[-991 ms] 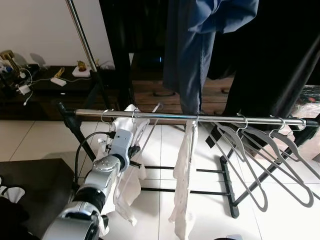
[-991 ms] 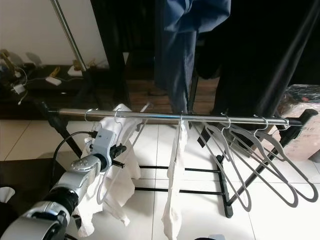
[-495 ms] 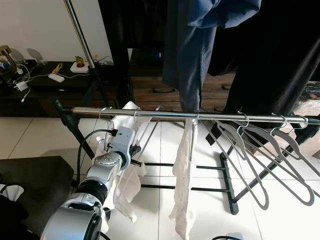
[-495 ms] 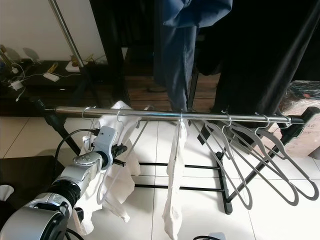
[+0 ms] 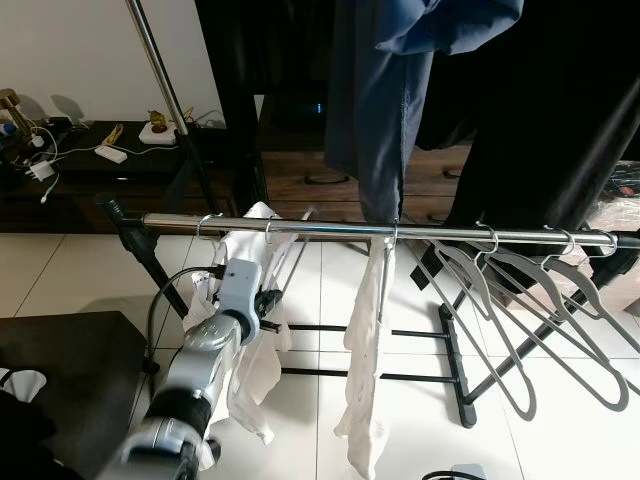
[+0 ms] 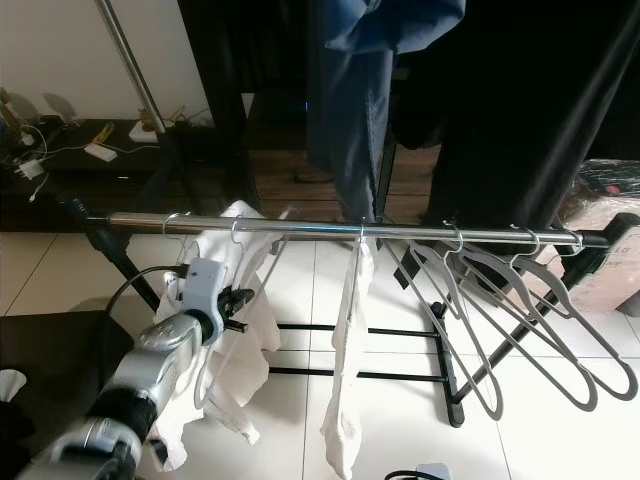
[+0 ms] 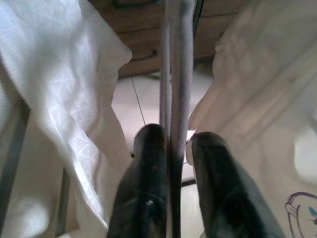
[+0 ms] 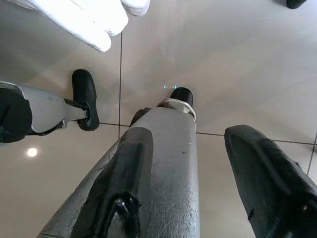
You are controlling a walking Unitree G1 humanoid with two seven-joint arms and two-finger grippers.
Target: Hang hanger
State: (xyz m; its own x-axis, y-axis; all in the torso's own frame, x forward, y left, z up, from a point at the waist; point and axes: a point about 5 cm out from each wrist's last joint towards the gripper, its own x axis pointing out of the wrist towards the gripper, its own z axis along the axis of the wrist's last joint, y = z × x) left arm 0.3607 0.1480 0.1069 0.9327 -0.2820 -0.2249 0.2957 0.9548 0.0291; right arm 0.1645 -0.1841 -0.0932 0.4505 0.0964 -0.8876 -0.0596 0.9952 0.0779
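My left gripper [image 5: 266, 298] is shut on a thin grey hanger [image 5: 288, 256]; in the left wrist view the hanger's rod [image 7: 176, 74] runs between my black fingers [image 7: 148, 163]. The hanger leans up to the chrome rail [image 5: 420, 233], between two white garments. I cannot tell whether its hook is over the rail. One white garment [image 5: 250, 365] hangs just behind my left arm, another [image 5: 366, 330] at mid-rail. My right gripper [image 8: 185, 131] hangs low and open, pointing at the tiled floor.
Several empty grey hangers [image 5: 520, 300] hang at the rail's right end. Dark blue clothes [image 5: 385, 100] and black clothes hang above and behind. The rack's black legs [image 5: 455, 370] stand on white tiles. A dark low cabinet [image 5: 90, 185] with cables is at far left.
The camera has shifted a little. My left gripper keeps its hold on the hanger just under the rail and has stayed in place.
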